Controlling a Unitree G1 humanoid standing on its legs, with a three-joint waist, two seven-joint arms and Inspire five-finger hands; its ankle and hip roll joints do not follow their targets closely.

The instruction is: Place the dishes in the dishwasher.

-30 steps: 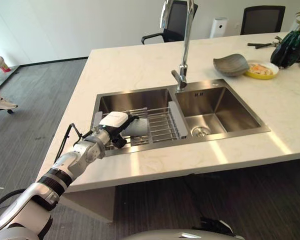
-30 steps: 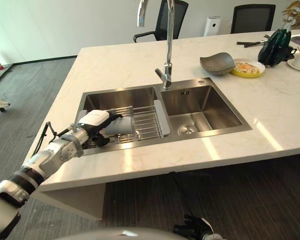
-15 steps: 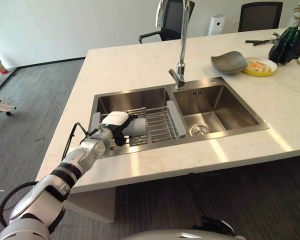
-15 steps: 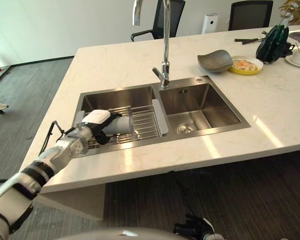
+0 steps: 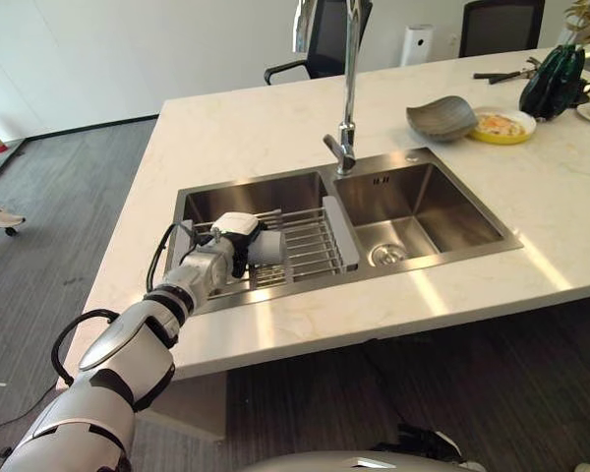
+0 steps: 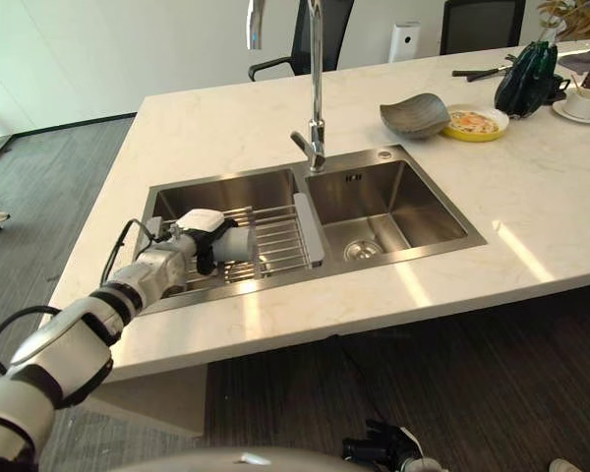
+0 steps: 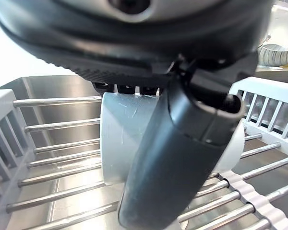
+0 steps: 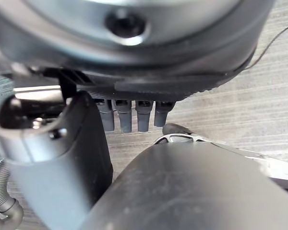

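Note:
A grey cup point(image 5: 267, 248) lies on its side on the wire rack point(image 5: 310, 246) in the left sink basin point(image 5: 265, 192). My left hand point(image 5: 231, 234) reaches over the basin's near left edge and is open around the cup. Up close, my fingers rest over the top of the cup point(image 7: 120, 139) and my thumb point(image 7: 177, 158) crosses its side. A grey bowl point(image 5: 441, 118) and a yellow plate point(image 5: 501, 124) with food sit on the counter beyond the right basin. My right hand point(image 6: 379, 447) hangs low in front of the counter, its fingers point(image 8: 134, 115) relaxed above the floor.
A tall faucet point(image 5: 347, 88) stands behind the divider between the two basins. The right basin point(image 5: 418, 206) holds only its drain. A dark green bag point(image 5: 556, 79) and a cup on a saucer point(image 6: 582, 102) stand at the far right of the counter. Office chairs stand behind the counter.
The head view has shifted. My left arm has stretched farther over the rack, and the hand is still open round the cup's side.

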